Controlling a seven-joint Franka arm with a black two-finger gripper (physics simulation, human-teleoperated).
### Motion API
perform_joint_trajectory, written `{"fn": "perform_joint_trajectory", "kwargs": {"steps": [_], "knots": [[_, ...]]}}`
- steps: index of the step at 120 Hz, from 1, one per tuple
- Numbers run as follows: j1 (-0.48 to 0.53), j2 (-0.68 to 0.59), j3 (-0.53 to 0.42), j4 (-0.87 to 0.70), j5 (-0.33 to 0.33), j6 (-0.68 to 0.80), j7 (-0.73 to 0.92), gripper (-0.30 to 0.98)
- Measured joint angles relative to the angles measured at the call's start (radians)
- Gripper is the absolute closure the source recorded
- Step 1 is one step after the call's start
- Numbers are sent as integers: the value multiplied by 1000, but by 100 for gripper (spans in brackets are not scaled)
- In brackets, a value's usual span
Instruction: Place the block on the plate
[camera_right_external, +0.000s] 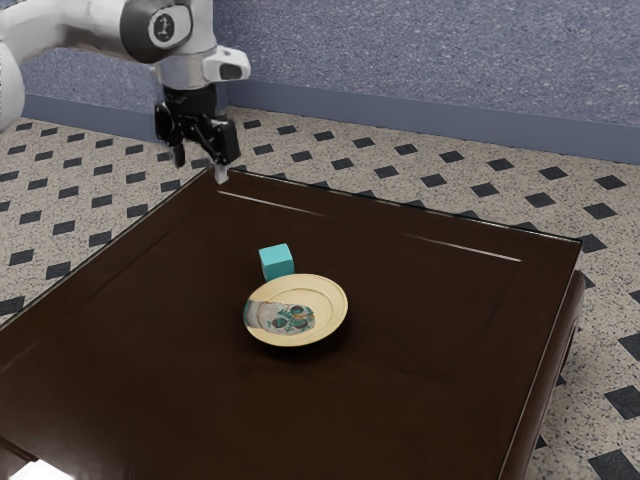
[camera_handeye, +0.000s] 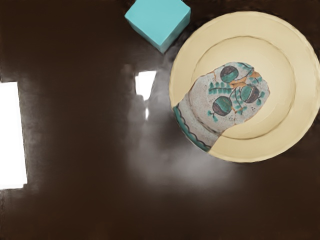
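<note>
The gripper (camera_right_external: 200, 166) hangs pointing down, its two fingers apart with a gap between them and nothing held there. In the exterior view it shows against the table's corner nearest the arm (camera_right_external: 75, 25), one fingertip overlapping the corner in the picture; its exact height above the table (camera_right_external: 160, 350) cannot be told. The arm reaches in from the exterior view's upper left, white with black at the hand.

Inward from that corner, the block (camera_right_external: 276, 262) rests on the bare tabletop, off the plate (camera_right_external: 334, 300). It is a plain turquoise cube, nearer than the plate both to the gripper's corner and to the table's far edge as the exterior view has it. In the wrist view a narrow strip of dark surface runs between block and plate: they sit just beside each other, apart.

The plate is round and cream, with a thin ring around its middle. A grey painted patch (camera_handeye: 200, 102) reaches from its rim across the centre, with dark and green round fruits, green leaves, touches of orange and a scalloped teal border at the rim.

The tabletop is dark brown and glossy. White glare (camera_handeye: 11, 135) lies on it in the wrist view, and thin pale streaks (camera_right_external: 465, 248) run near its far edge in the exterior view. Beyond the edges spreads a speckled floor (camera_right_external: 520, 190) set with dark diamonds, and behind it a blue-grey wall (camera_right_external: 430, 50) with a plain band along its foot
</note>
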Motion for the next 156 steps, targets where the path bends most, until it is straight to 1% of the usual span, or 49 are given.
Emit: {"fn": "perform_joint_trajectory", "kwargs": {"steps": [3,7,12,16,24,38,45,51,62,70,78,90,120,142,156], "knots": [[-57,-22,40,-43,1,15,1,0],[-99,-37,72,-77,3,34,3,0],[-119,-33,93,-96,2,56,5,0],[-125,5,115,-89,1,78,7,0],[-92,162,134,33,-18,118,-5,0],[-14,486,140,312,-109,167,-32,0],[8,575,140,370,-153,200,-57,0],[20,616,141,388,-184,236,-90,0],[31,646,133,391,-218,297,-196,0],[27,652,129,390,-230,317,-301,0],[26,693,126,403,-236,331,-403,0],[14,737,125,418,-226,349,-543,0],[-2,754,125,407,-213,380,-858,0],[-8,754,126,399,-211,389,-1019,0],[-8,753,127,396,-194,391,-1074,0]]}}
